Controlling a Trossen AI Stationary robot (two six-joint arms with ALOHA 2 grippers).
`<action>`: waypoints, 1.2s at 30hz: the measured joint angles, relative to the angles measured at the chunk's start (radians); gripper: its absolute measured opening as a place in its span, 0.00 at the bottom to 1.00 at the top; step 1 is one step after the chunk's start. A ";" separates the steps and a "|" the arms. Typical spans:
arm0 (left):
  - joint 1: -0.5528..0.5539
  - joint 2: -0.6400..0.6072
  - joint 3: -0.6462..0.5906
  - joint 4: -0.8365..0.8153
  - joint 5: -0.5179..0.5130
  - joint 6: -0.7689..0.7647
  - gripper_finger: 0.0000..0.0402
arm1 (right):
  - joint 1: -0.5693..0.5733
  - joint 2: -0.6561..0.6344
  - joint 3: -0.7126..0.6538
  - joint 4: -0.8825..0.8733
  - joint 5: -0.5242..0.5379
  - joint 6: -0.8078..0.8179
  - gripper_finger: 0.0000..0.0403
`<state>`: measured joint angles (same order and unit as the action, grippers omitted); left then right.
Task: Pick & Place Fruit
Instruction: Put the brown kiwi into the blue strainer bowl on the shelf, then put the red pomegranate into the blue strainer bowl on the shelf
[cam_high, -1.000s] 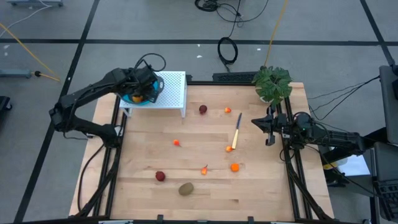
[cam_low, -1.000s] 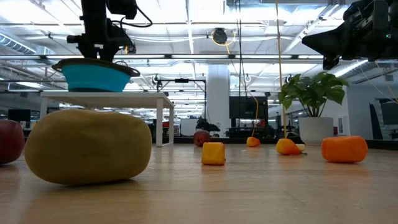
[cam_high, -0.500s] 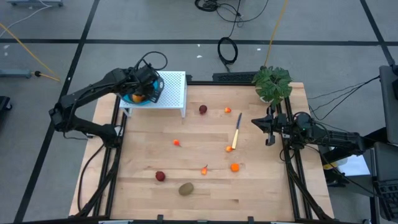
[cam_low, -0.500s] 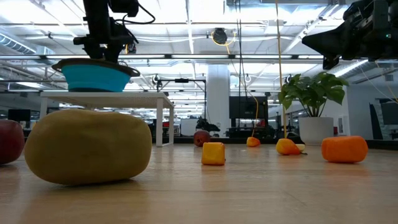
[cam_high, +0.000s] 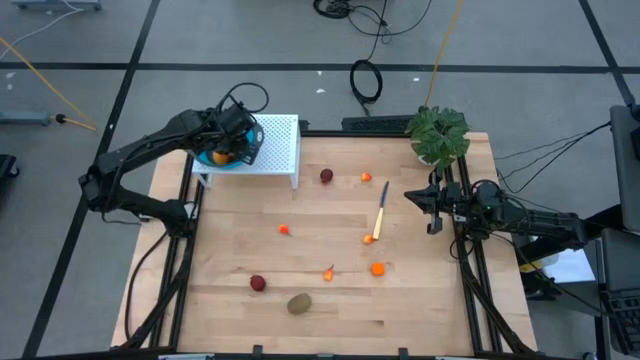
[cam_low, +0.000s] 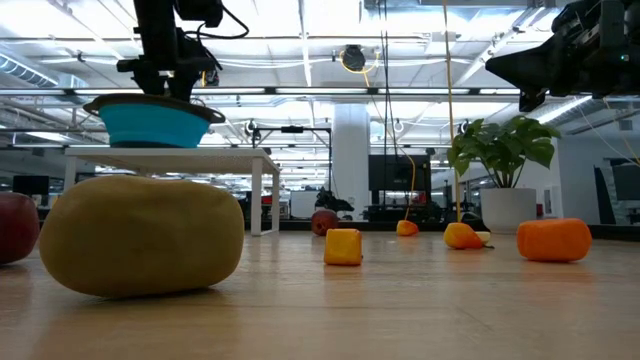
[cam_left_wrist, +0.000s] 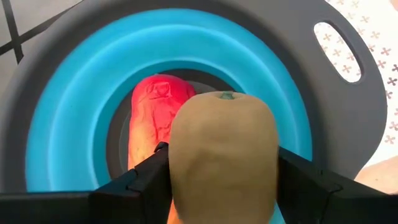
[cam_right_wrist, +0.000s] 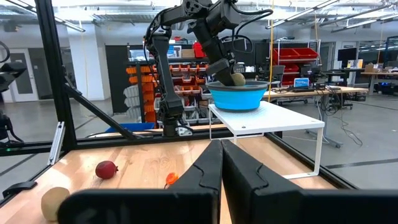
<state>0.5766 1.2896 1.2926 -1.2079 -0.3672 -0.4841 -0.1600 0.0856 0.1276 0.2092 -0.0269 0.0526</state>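
While the left hand (cam_left_wrist: 221, 186) holds a tan fruit (cam_left_wrist: 224, 155) over the blue bowl (cam_left_wrist: 74, 124), red fruit (cam_left_wrist: 152, 118) inside, right hand (cam_right_wrist: 221, 171) closed, idle.

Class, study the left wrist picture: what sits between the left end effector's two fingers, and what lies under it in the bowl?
A tan oval fruit sits between the fingers; under it in the blue bowl lies a red-orange fruit.

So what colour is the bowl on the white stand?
Bright blue inside, with a grey rim; the bowl shows best in the left wrist view.
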 joint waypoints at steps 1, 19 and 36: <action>0.000 0.000 0.000 0.000 0.000 -0.001 0.61 | 0.000 0.000 0.000 0.000 0.000 0.000 0.00; 0.003 -0.050 0.129 0.000 0.038 -0.033 0.66 | 0.000 0.000 0.000 0.003 -0.001 0.039 0.00; -0.357 -0.048 0.152 0.115 0.184 -0.218 0.37 | 0.000 0.000 0.000 0.002 -0.001 0.078 0.00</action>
<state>0.2194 1.2419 1.4448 -1.0926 -0.1834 -0.7016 -0.1600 0.0853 0.1276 0.2111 -0.0277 0.1307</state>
